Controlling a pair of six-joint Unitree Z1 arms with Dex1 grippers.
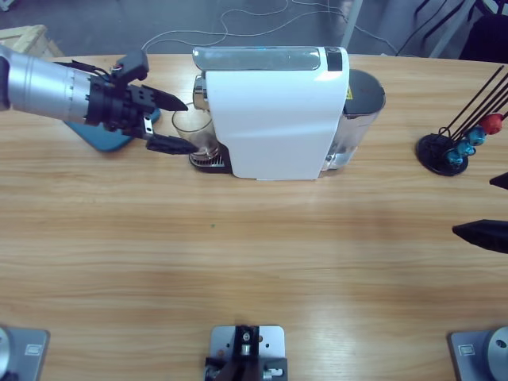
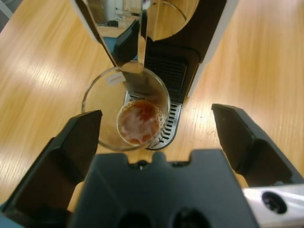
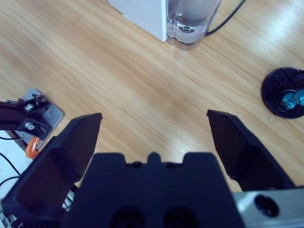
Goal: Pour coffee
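Observation:
A small clear glass tumbler [image 2: 105, 102] stands on the drip grate [image 2: 167, 127] under the spout of a white coffee machine [image 1: 274, 111]. A shallow layer of reddish-brown coffee [image 2: 138, 122] covers its bottom. My left gripper [image 1: 189, 125] comes in from the left and is open, one jaw on each side of the glass [image 1: 184, 121] without touching it. In the left wrist view the glass sits just ahead of the left gripper [image 2: 156, 115]. Far from the machine, my right gripper [image 1: 475, 206] hangs open and empty over bare wood at the table's right edge, as the right wrist view of it [image 3: 154, 117] also shows.
A black capsule stand [image 1: 444, 151] with red and blue capsules is at the far right, also in the right wrist view [image 3: 282, 92]. The machine's clear water tank [image 1: 361, 103] sticks out on its right. A cable runs off behind the machine. Wide bare wood lies in front.

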